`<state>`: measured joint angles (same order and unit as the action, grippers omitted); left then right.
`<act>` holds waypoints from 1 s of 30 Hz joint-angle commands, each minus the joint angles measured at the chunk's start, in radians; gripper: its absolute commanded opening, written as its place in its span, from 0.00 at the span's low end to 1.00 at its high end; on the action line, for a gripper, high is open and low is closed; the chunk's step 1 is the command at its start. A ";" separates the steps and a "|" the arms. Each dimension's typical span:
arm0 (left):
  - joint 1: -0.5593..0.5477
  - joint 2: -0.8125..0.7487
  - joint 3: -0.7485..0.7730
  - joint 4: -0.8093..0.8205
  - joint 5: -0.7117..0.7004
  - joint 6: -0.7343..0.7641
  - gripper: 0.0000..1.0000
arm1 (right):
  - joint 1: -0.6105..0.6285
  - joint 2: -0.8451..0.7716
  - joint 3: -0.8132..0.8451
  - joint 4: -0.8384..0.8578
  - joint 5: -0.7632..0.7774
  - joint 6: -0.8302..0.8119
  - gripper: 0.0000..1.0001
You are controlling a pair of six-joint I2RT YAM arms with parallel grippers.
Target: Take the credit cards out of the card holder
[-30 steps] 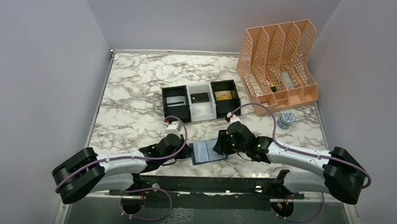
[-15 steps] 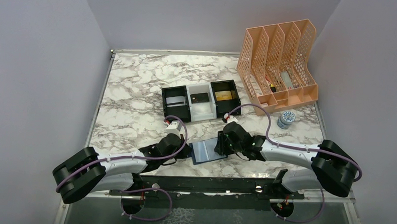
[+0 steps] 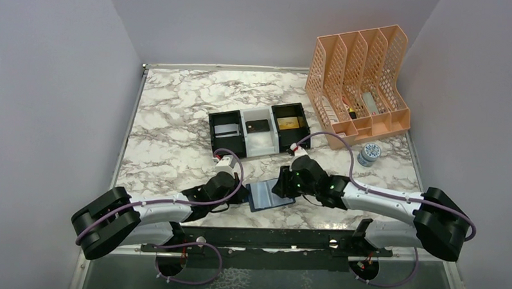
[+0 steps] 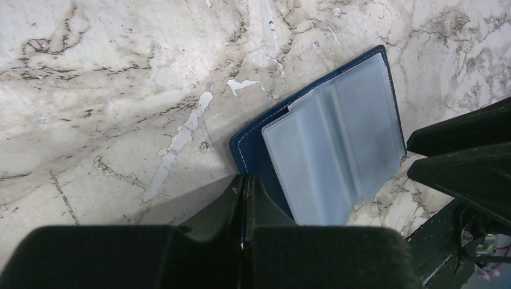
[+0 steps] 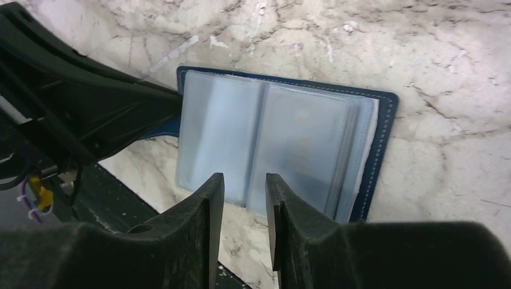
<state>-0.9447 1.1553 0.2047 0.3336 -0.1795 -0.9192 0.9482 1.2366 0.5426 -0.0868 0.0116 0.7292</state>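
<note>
Open flat at near edge: card holder (image 3: pixel 264 196), left cover pinched by pressed-together left gripper (image 4: pixel 243 186). Right gripper (image 5: pixel 244 180), jaws slightly spread and empty, merely nudged above pockets over last second. Pockets apparently vacant; credit cards (image 3: pixel 257 126) in tray (image 3: pixel 214 135): extraction likely complete.

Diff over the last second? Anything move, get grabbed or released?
Little. The right arm's elbow swung inward, then back out. The right gripper stayed open over the pockets of the card holder. The left arm crept slightly forward, and the left gripper is still shut on the holder's navy edge. Nothing grabbed or released. The tray and its credit cards are unchanged.
</note>
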 commanded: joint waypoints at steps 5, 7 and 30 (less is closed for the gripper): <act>-0.008 0.016 -0.014 -0.080 0.017 0.010 0.00 | 0.004 0.017 0.026 -0.118 0.166 -0.009 0.39; -0.008 0.010 -0.014 -0.080 0.018 0.010 0.00 | 0.004 0.038 0.023 -0.110 0.141 -0.020 0.40; -0.008 0.036 -0.014 -0.062 0.045 0.015 0.00 | 0.004 0.088 -0.003 0.143 -0.129 0.011 0.40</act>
<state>-0.9443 1.1599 0.2062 0.3363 -0.1749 -0.9192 0.9401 1.3331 0.5533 -0.0940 0.0128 0.6964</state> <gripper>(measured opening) 0.036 0.404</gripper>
